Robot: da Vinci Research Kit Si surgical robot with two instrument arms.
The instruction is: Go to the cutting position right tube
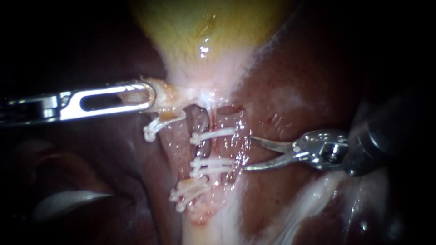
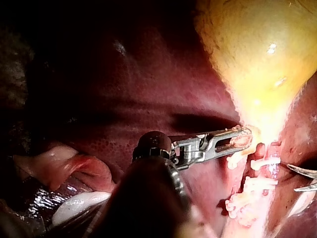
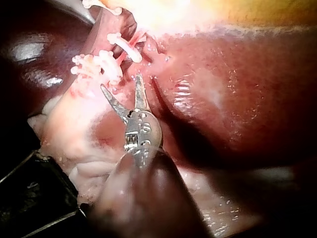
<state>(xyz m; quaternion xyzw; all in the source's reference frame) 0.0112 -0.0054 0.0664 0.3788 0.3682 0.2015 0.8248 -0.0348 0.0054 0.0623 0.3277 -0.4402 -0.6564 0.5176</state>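
The yellow gallbladder narrows to a pale neck. My left instrument comes in flat from the left, its slotted jaws shut on tissue at that neck; it also shows in the left wrist view. Below the neck run two tubes with white clips. The right tube carries one clip above and two clips below. My right instrument has thin curved blades, open, their tips at the tube's right edge level with the gap between the clips. The right wrist view shows its blades spread just short of the clips.
Dark red liver surrounds the tubes on both sides. The left tube has a clip near the left instrument and two more lower down. White fatty tissue lies under the right instrument's shaft.
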